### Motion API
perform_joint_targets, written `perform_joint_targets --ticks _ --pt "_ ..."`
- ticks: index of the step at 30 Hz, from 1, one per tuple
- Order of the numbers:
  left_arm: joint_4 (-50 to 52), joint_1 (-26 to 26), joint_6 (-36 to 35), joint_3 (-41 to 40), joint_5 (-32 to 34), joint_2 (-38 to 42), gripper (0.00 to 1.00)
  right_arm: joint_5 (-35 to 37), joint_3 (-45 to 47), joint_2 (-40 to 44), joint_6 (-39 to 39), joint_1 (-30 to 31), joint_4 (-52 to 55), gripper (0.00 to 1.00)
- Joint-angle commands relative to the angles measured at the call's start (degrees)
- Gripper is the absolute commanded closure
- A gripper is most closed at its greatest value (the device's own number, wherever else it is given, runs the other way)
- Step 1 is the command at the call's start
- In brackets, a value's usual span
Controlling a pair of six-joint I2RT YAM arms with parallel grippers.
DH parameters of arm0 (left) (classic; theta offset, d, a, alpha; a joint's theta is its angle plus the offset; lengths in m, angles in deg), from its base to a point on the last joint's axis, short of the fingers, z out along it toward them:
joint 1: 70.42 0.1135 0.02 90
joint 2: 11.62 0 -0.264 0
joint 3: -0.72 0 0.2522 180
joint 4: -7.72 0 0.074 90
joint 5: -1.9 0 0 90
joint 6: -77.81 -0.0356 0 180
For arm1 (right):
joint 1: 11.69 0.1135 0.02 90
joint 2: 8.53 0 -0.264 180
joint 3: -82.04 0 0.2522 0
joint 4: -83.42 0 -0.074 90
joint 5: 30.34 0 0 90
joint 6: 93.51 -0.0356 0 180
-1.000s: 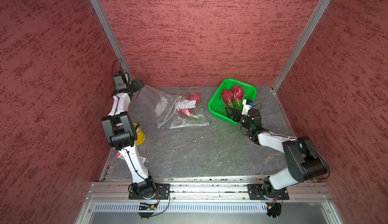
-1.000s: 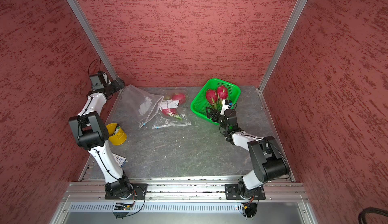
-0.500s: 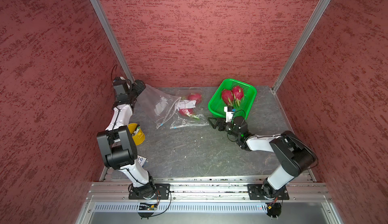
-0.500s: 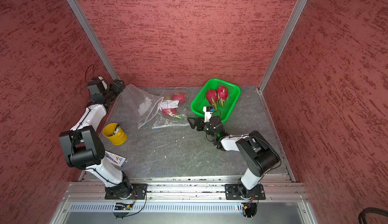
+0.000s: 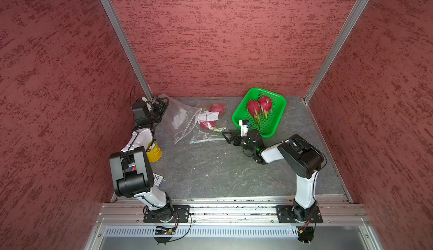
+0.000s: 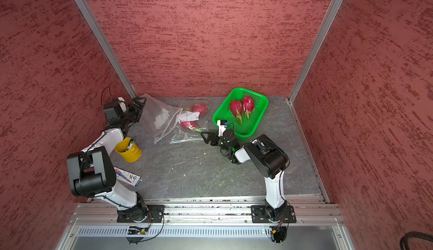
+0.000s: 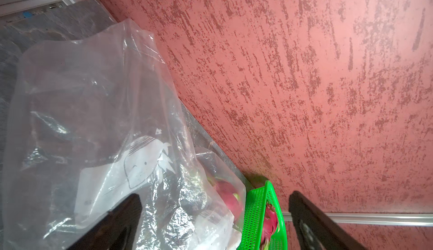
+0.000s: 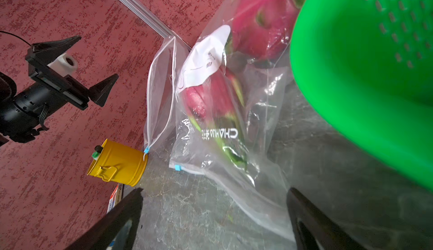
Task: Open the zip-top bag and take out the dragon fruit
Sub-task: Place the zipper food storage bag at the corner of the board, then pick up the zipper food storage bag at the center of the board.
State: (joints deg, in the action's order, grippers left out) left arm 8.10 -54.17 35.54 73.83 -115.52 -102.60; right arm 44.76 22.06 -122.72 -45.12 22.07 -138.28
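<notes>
A clear zip-top bag [image 5: 212, 129] lies at the back of the table with two pink dragon fruit inside [image 5: 216, 108] [image 8: 210, 101]. Its blue slider [image 8: 178, 168] sits at one end of the zip. A second clear, empty bag [image 5: 179, 117] stands crumpled to its left. Two more dragon fruit [image 5: 254, 108] lie in the green basket [image 5: 269, 132]. My right gripper [image 5: 228, 136] [image 8: 214, 190] is open, low over the table at the fruit bag's front right edge. My left gripper [image 5: 161, 104] [image 7: 214, 196] is open beside the empty bag's back corner, holding nothing.
A yellow tin cup [image 5: 153, 152] stands by the left arm, and a small printed packet [image 5: 158, 180] lies nearer the front. The red side wall is close behind the left gripper. The basket's rim stands just behind the right gripper.
My right gripper has swung left from the basket's front edge to the fruit bag's edge. The left arm has shifted, and its gripper has stayed open by the empty bag.
</notes>
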Motion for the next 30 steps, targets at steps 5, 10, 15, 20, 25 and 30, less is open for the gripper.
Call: perform_joint_targets --ticks 5,10,15,20,25,30 --pt "0.77 -6.64 -8.25 -7.39 2.25 10.33 0.0 2.94 -5.36 -4.78 -0.13 0.7 -0.17 0.11" --pt "3.27 -9.51 -10.61 -12.42 2.97 14.44 0.01 1.61 -6.1 -5.58 -0.49 0.86 -0.51 0.3" --pt "5.55 -10.15 -11.4 -16.87 1.63 17.06 0.01 1.16 -5.05 -3.37 -0.54 1.1 0.05 0.69" --pt "8.24 -12.79 -12.5 -21.46 0.96 19.83 0.01 0.34 -3.95 1.61 1.17 1.13 2.11 0.96" --pt "13.32 -16.61 -15.71 -23.65 1.6 20.93 0.01 -1.13 -0.37 7.74 0.82 1.11 3.64 1.0" --pt "14.22 -18.55 -15.64 -26.84 0.62 20.61 0.01 -0.02 4.22 13.75 1.59 0.74 7.21 1.0"
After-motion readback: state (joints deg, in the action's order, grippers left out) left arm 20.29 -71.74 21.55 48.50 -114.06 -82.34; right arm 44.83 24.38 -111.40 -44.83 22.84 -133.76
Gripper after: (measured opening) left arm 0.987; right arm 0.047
